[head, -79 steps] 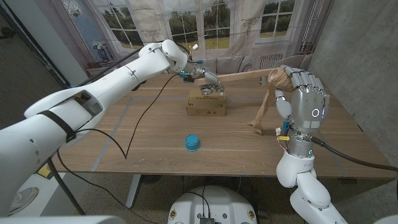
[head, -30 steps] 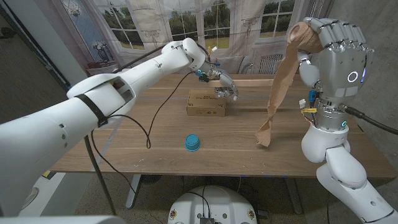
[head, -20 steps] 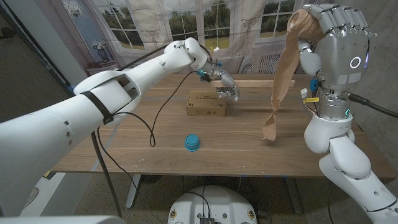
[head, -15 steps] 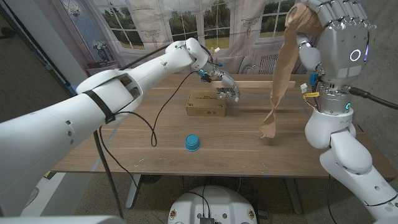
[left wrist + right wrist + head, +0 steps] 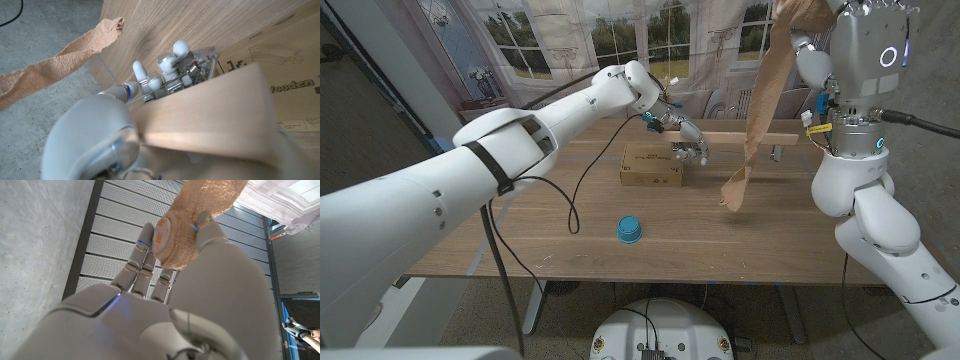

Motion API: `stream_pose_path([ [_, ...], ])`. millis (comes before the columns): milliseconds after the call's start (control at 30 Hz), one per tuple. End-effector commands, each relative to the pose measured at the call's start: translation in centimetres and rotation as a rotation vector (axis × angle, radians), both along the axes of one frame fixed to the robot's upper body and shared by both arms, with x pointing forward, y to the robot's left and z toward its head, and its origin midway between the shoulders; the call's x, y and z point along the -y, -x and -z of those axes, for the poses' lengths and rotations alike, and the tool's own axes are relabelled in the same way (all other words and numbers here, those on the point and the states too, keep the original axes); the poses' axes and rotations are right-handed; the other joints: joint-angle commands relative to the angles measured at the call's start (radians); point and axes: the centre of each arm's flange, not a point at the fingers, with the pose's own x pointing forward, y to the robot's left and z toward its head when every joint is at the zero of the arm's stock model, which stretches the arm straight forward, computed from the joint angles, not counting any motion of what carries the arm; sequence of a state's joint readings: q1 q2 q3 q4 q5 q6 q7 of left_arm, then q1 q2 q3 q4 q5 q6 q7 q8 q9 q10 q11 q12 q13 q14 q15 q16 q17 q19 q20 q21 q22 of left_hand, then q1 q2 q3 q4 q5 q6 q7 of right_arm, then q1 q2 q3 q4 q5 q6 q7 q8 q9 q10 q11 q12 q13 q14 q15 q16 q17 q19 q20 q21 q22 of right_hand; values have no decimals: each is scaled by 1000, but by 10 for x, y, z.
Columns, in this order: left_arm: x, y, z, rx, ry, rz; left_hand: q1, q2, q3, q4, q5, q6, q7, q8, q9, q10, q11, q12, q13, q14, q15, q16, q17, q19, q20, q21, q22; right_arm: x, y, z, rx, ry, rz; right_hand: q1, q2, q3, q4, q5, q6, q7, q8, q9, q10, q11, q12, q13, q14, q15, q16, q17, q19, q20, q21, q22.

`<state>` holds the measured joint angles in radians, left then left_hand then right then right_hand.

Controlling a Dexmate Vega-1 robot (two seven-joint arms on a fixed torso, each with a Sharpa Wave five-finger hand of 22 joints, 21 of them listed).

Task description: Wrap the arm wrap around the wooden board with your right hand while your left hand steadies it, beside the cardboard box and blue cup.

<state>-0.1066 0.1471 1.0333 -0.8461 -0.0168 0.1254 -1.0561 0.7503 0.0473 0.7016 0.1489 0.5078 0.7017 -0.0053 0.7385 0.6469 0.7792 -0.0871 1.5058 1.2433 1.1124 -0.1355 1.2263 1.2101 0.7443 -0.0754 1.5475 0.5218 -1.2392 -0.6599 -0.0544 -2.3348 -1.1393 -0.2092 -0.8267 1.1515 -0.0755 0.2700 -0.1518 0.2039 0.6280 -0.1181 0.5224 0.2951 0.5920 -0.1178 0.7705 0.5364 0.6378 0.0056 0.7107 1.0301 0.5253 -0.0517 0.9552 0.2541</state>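
The wooden board (image 5: 760,138) is a long thin plank held up crosswise above the table, by the cardboard box (image 5: 652,166). My left hand (image 5: 688,144) grips its left end; in the left wrist view the board (image 5: 210,117) runs under my fingers (image 5: 172,67). My right hand (image 5: 865,40) is raised high at the right and holds the roll of tan arm wrap (image 5: 192,227) between thumb and fingers. The unrolled wrap (image 5: 765,90) hangs in a long strip across the front of the board, with its loose end just above the table. The blue cup (image 5: 630,229) stands nearer the front edge.
A black cable (image 5: 570,185) trails from my left arm across the table. A concrete wall (image 5: 930,130) stands close on the right. The table's (image 5: 520,240) front edge runs just below the cup. The box (image 5: 295,75) lies right beside the board.
My right hand has risen higher with the roll, and the hanging strip has swung left, closer to the board. My left hand has stayed on the board's end by the box.
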Motion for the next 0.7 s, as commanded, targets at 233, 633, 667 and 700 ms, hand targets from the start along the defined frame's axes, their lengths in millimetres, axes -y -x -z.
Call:
stream_pose_path([
  [233,11,7,5,-13,-33,15,7,0,-1,2,5,5,2,-6,3,7,-4,70,3,67,-70,0,4,-5,-86,8,1,-2,-28,-34,-65,22,-29,215,206,10,3,10,306,28,5,1,268,18,-9,5,396,-235,-5,13,-8,-51,19,-9],
  [633,13,16,7,-21,-49,44,9,0,-1,1,6,11,4,-5,2,4,-4,70,3,67,-70,3,7,-5,-84,9,2,9,-45,-48,-108,-12,-49,215,205,12,2,11,306,30,4,-1,273,21,-14,7,398,-235,-14,20,-10,-50,29,-19],
  [667,13,17,7,-19,-50,46,9,-1,-2,2,6,10,3,-6,2,3,-3,70,3,67,-70,3,7,-5,-84,9,2,10,-47,-49,-116,-17,-51,215,204,12,2,11,306,30,4,-1,272,21,-14,8,397,-235,-16,20,-11,-50,30,-20],
  [700,14,17,7,-18,-50,49,9,-1,-2,2,6,9,2,-6,3,5,-3,70,3,67,-70,2,6,-4,-84,8,0,12,-49,-50,-125,-23,-54,215,204,12,2,11,306,30,4,-1,273,20,-15,8,398,-235,-16,20,-10,-50,31,-21],
])
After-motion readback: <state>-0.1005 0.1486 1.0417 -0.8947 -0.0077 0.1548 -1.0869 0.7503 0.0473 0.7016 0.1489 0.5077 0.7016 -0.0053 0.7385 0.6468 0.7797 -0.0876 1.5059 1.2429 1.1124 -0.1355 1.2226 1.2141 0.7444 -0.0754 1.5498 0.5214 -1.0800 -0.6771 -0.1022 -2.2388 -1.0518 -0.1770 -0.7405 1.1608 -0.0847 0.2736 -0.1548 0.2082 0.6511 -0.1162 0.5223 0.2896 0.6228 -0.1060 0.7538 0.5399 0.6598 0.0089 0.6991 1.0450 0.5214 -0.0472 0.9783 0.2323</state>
